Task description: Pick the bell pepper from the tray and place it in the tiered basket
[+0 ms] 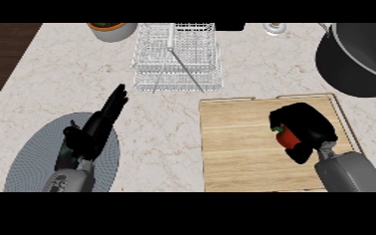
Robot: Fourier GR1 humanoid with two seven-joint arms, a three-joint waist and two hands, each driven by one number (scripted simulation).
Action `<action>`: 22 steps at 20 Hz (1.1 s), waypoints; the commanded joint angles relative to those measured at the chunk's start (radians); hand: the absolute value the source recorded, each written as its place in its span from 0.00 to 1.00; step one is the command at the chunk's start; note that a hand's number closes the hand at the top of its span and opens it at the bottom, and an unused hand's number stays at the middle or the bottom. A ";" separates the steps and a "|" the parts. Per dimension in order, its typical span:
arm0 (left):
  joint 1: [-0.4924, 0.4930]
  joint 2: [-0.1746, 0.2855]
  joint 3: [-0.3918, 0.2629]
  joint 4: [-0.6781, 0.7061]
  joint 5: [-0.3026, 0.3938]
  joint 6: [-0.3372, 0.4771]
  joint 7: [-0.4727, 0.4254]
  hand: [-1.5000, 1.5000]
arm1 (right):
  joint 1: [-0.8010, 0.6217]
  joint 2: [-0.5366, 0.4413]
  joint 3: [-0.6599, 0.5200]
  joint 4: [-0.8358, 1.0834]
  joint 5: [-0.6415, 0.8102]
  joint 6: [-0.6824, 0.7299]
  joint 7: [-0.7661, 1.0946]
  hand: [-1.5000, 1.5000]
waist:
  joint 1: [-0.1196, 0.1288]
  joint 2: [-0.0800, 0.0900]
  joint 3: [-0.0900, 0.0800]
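A red bell pepper (285,137) with a green stem shows on the wooden tray (235,149) at the right, mostly hidden by my right hand (305,124). That hand is curled round the pepper, fingers over its top. The white wire tiered basket (178,57) stands at the back centre of the counter, just behind the tray's back left corner. My left hand (99,124) rests open at the left, fingers straight and pointing up, above a grey round mat (37,159).
A grey bowl with orange and green contents (112,30) sits at the back left. A large dark pot (349,59) fills the right back corner. A small white shaker (274,28) stands at the back edge. Dark wood borders the counter's left.
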 commanded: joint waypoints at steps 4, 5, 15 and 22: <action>0.004 -0.010 0.034 0.031 -0.020 -0.030 -0.040 0.50 | 0.073 0.073 -0.013 -0.086 0.070 -0.028 0.002 1.00 | -0.002 0.001 0.002; -0.006 -0.025 0.029 0.017 -0.032 -0.006 -0.007 0.50 | 0.020 0.096 -0.015 -0.050 0.090 -0.028 0.008 1.00 | 0.000 0.001 0.002; 0.003 -0.022 0.034 0.021 -0.020 -0.018 -0.036 0.50 | -0.223 0.029 -0.393 0.289 -0.048 -0.167 0.081 1.00 | 0.006 0.004 0.003; -0.013 -0.043 0.011 -0.027 -0.040 0.018 0.053 0.50 | -0.365 0.115 -0.524 0.149 -0.319 -0.076 0.047 1.00 | 0.002 -0.001 0.002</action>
